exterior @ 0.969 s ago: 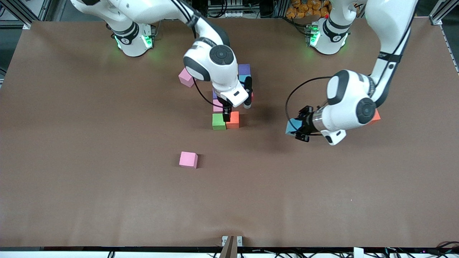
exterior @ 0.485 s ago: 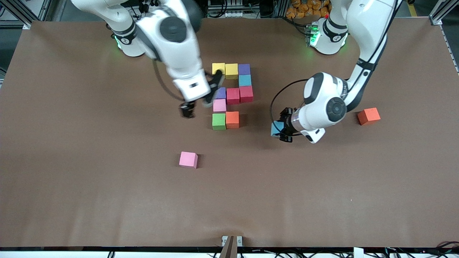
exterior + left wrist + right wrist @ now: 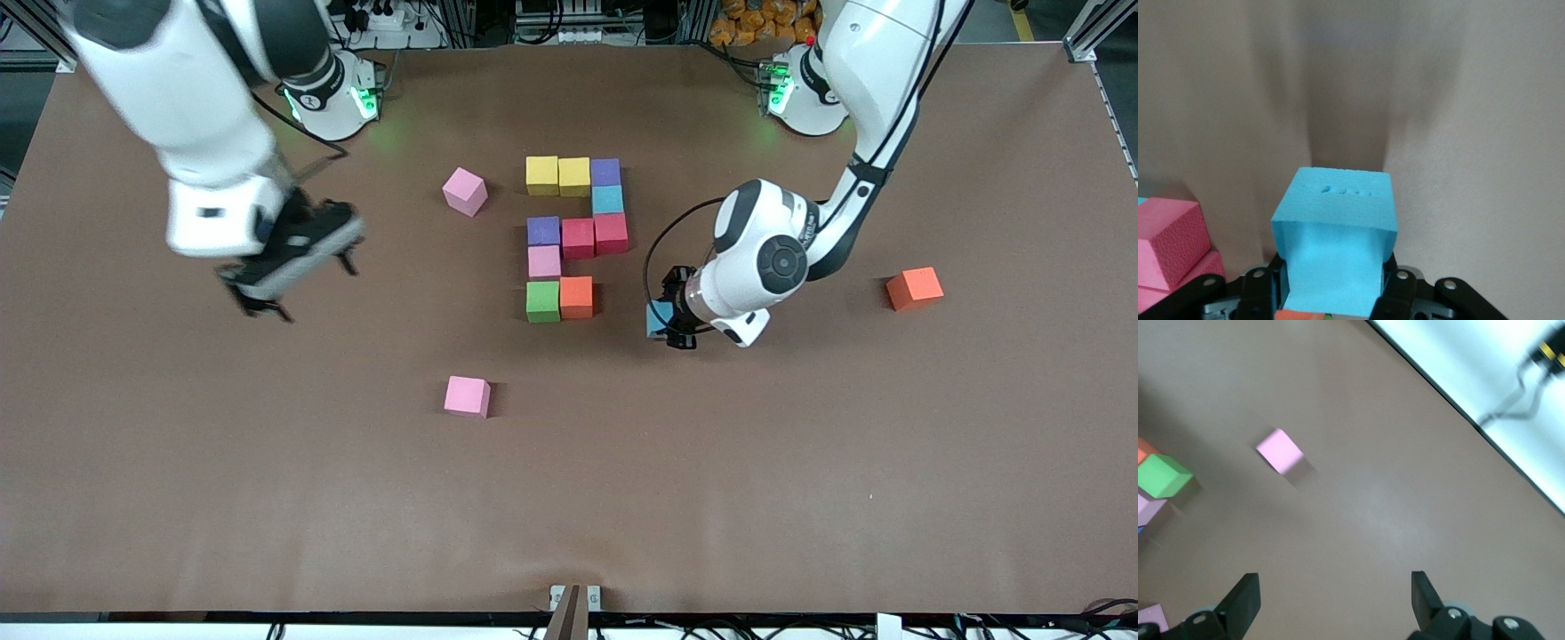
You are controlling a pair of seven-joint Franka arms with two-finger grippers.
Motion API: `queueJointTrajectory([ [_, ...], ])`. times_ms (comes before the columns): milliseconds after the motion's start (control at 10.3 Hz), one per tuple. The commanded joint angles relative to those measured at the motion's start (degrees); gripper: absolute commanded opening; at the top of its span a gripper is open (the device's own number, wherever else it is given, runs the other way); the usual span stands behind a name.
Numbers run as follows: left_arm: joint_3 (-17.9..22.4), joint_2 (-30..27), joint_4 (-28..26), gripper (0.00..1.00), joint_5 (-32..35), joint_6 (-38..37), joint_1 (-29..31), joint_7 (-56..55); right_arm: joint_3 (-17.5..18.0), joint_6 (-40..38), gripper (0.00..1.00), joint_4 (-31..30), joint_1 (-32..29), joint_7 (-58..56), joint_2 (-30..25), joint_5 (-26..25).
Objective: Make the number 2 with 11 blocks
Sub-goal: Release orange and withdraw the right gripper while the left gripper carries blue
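Note:
The partial number 2 lies mid-table: two yellow blocks (image 3: 541, 175) and a purple block (image 3: 605, 172) on top, a light blue block (image 3: 608, 199) under it, then purple (image 3: 543, 231) and two red blocks (image 3: 594, 236), a pink block (image 3: 544, 261), then green (image 3: 542, 301) and orange (image 3: 576, 297). My left gripper (image 3: 669, 322) is shut on another light blue block (image 3: 659, 317) (image 3: 1335, 220), low over the table beside the orange block, toward the left arm's end. My right gripper (image 3: 298, 284) (image 3: 1333, 593) hangs open and empty over bare table toward the right arm's end.
A loose pink block (image 3: 465, 191) lies beside the yellow ones. Another pink block (image 3: 468, 396) (image 3: 1279, 451) lies nearer the front camera than the green block (image 3: 1163, 475). An orange-red block (image 3: 914, 288) sits toward the left arm's end.
The right arm swung away from the digit toward its own end of the table, gripper open. The left gripper carried the light blue block closer to the orange block.

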Motion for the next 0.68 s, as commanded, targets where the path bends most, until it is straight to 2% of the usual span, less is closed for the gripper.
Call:
queueJointTrajectory([
  [0,0.7,1.3,1.1,0.29,1.7,1.8,-2.7,-3.8,-2.4,-3.2,1.00,-0.5,-4.2,7.0,-4.4,1.3],
  [291,0.7,2.2,0.7,0.29,1.8,4.5,-4.3,-6.0,-13.0,-9.6,1.00,2.1,-0.1,10.5,-4.7,1.4],
  [582,0.7,3.6,0.6,0.29,2.1,6.7,-6.5,-9.7,-13.2,-13.3,1.00,5.5,-0.3,13.3,-4.5,1.4],
])
